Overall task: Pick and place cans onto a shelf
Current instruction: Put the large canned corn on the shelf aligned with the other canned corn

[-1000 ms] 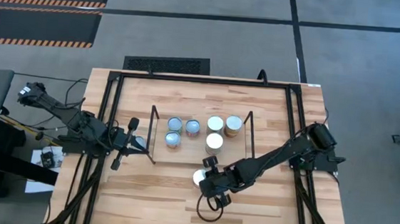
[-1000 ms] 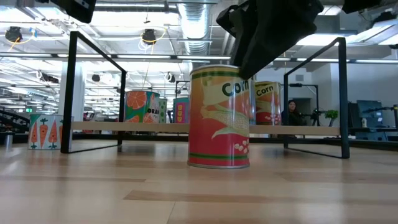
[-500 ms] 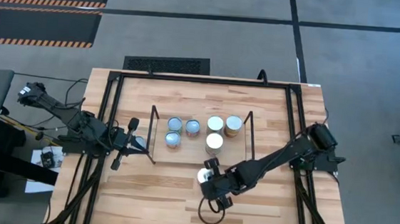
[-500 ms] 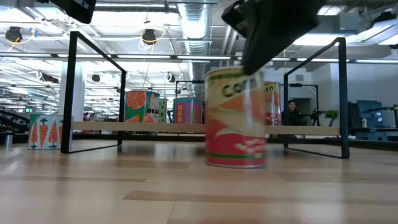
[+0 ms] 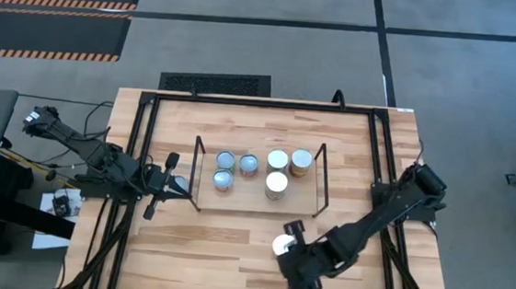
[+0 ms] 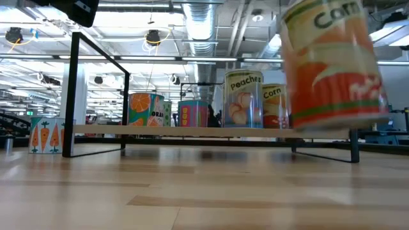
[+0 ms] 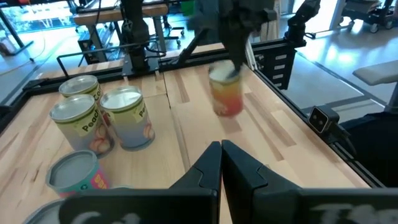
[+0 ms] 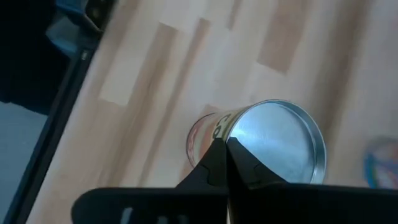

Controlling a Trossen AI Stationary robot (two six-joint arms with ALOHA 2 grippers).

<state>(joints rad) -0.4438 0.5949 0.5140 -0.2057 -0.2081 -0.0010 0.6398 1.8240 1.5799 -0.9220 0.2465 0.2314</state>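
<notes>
The corn can (image 6: 332, 64), with a red-orange label and a whitish top (image 5: 281, 245), is held in the air by my right gripper (image 8: 224, 148), near the table's near edge in front of the shelf. It also shows in the left wrist view (image 7: 225, 93). The shelf (image 5: 320, 182) holds several cans: small silver-blue tops (image 5: 226, 160) on the left, wider whitish ones (image 5: 276, 185) on the right. My left gripper (image 7: 221, 155) is shut at the shelf's left end, with a carrot can (image 6: 48, 134) close by. My right gripper is shut on the corn can's top rim (image 8: 235, 128), its two fingers nearly together there. They come at it from above, slanting down. The can hangs below the fingers, tilted and lifted clear of the table (image 6: 332, 124).
A black metal frame (image 5: 144, 126) edges the table on the left, far and right sides. Bare wood (image 5: 194, 250) lies between the shelf and the near edge. A black cable loop hangs from the right gripper.
My right gripper has lifted the corn can off the table in front of the shelf. It has carried the can toward the table's near edge and somewhat toward its right edge. The can stood upright on the wood and now hangs tilted, clear of the table.
</notes>
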